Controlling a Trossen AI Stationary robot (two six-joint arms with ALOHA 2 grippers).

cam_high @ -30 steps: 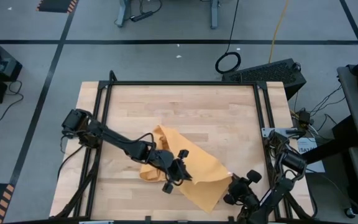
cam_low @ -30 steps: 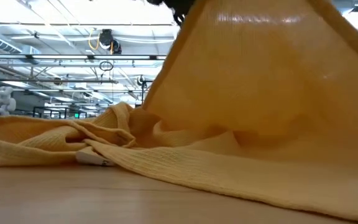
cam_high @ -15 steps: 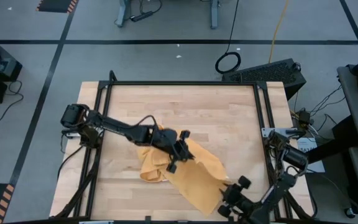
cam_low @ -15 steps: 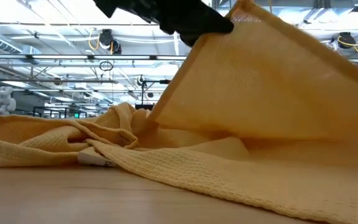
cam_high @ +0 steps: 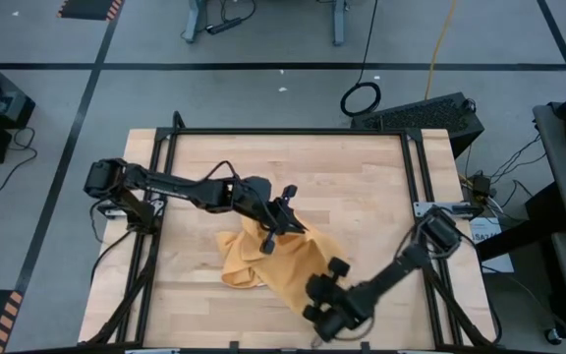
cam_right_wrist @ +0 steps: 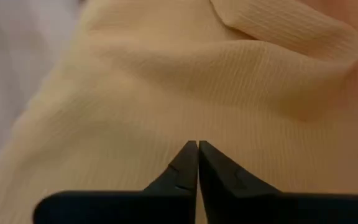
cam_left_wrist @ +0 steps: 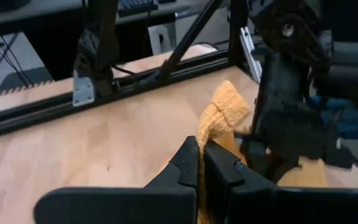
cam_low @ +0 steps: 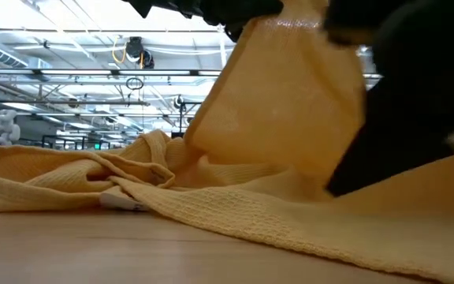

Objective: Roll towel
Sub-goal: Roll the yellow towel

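The mustard-yellow towel (cam_high: 249, 261) lies crumpled on the wooden table (cam_high: 362, 177), near its middle and toward the near edge. One part of it is raised as a sloping sheet (cam_low: 282, 102); the bunched rest (cam_low: 69, 177) lies on the wood. My left gripper (cam_high: 281, 224) is above the towel's far side, shut on the cloth (cam_left_wrist: 201, 149). My right gripper (cam_high: 322, 310) reaches in from the right over the towel's near part. Its fingers (cam_right_wrist: 197, 146) are shut right at the cloth, which fills that wrist view. My left gripper pinches a bunched corner of the towel between its two fingers, and a small tuft (cam_left_wrist: 224, 112) sticks out past the tips. The fingers come from the table's left, slanting slightly down. The cloth hangs below them as a sheet (cam_low: 290, 47) whose lower end lies on the table. My right gripper points slanting down at the towel's near part (cam_right_wrist: 185, 93); whether its shut tips touch or pinch the cloth cannot be told.
Black frame rails (cam_high: 283, 131) run along the table's far, left and right sides. Bare wood (cam_high: 352, 172) shows at the far and right parts of the table. My right arm (cam_low: 416, 95) stands dark in front of the raised cloth in the low view.
My left gripper has gone toward the table's far edge and somewhat up, still shut on the towel, drawing the raised sheet after it while the bunched part stayed put. My right gripper has swung from the near right corner toward the left, over the towel's near part.
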